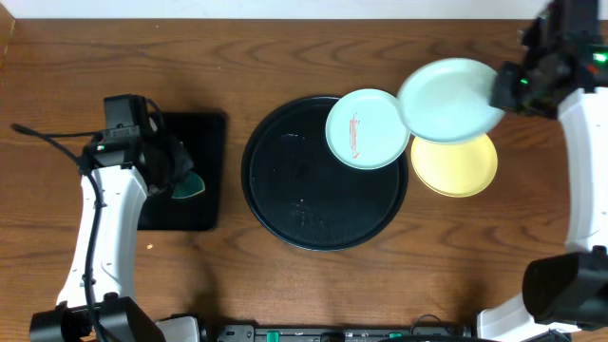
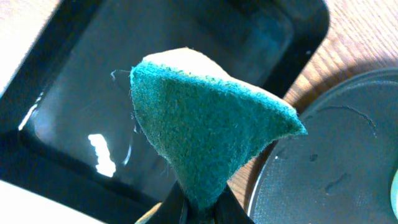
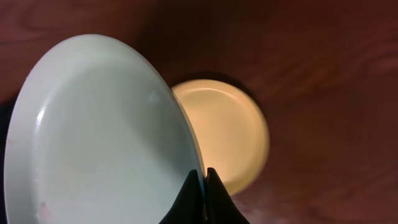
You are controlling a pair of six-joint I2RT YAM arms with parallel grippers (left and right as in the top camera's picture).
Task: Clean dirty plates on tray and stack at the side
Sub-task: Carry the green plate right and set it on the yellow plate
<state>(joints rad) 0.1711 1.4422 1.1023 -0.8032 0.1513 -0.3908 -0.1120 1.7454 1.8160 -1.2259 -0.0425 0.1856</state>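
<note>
The large round black tray (image 1: 285, 204) sits mid-table. A mint-blue plate with a red streak (image 1: 366, 128) rests on its upper right rim. My right gripper (image 1: 502, 90) is shut on the rim of a second mint-blue plate (image 1: 446, 100) and holds it in the air above the pale yellow plate (image 1: 456, 166), which lies on the table right of the tray. In the right wrist view the held plate (image 3: 93, 137) fills the left, the yellow plate (image 3: 227, 127) lies beyond, and my fingers (image 3: 202, 177) pinch the rim. My left gripper (image 1: 180, 176) is shut on the green sponge (image 2: 205, 134).
A smaller rectangular black tray (image 1: 195, 142) lies at the left under the sponge; it also shows in the left wrist view (image 2: 93, 93) with a wet sheen. The round tray's edge (image 2: 329, 168) is close to its right.
</note>
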